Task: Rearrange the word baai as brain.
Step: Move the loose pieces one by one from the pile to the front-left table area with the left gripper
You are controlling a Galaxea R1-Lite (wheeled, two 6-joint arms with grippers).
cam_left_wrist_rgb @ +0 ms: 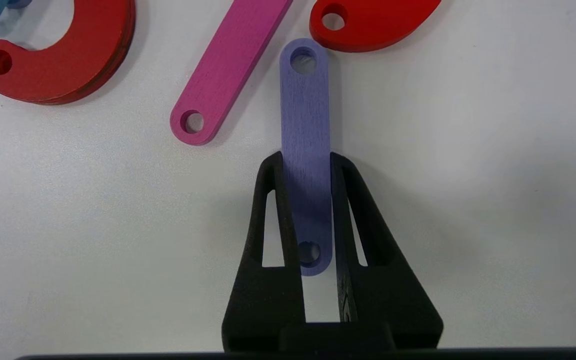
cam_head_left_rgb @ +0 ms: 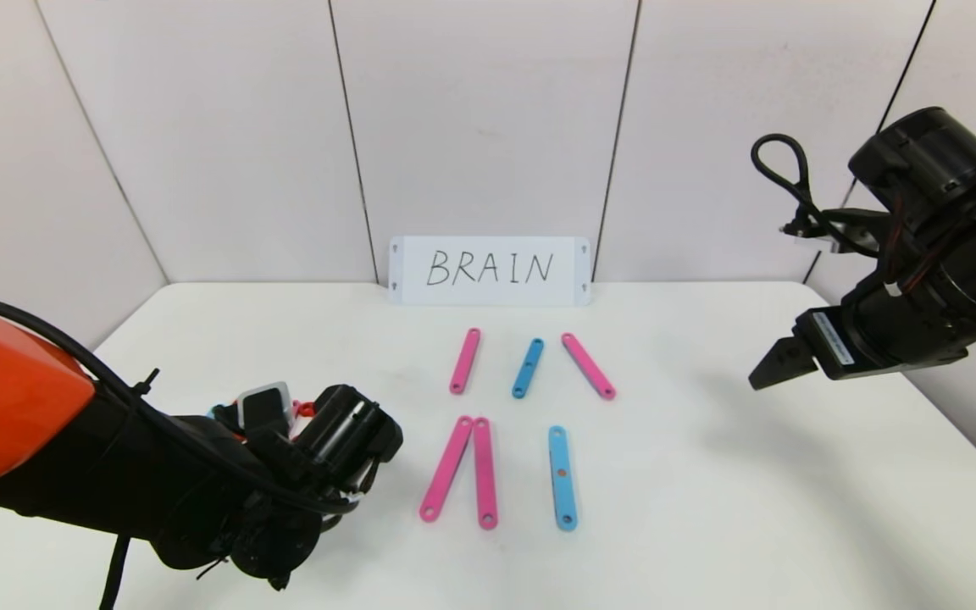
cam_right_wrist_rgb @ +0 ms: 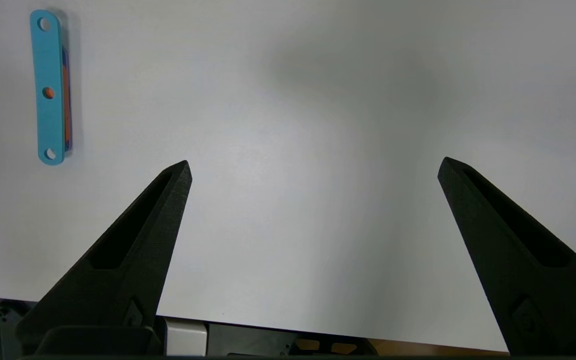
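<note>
My left gripper (cam_left_wrist_rgb: pixel 306 160) is clamped on a purple strip (cam_left_wrist_rgb: pixel 304 125); a pink strip (cam_left_wrist_rgb: pixel 230 65) and red curves (cam_left_wrist_rgb: pixel 63 60) lie just past its tip, bare table (cam_left_wrist_rgb: pixel 468 200) alongside. Right gripper (cam_right_wrist_rgb: pixel 313 167) hangs spread wide, light-blue strip (cam_right_wrist_rgb: pixel 48 87) well off.

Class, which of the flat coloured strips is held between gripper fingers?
The purple strip, clamped in the left gripper; the pink strip beside it lies free on the table.

The left gripper (cam_left_wrist_rgb: pixel 305 165) sits low over the desk, black fingers (cam_left_wrist_rgb: pixel 273 210) closed against something between them. The right gripper (cam_right_wrist_rgb: pixel 313 167) hovers raised, fingers spread wide.
</note>
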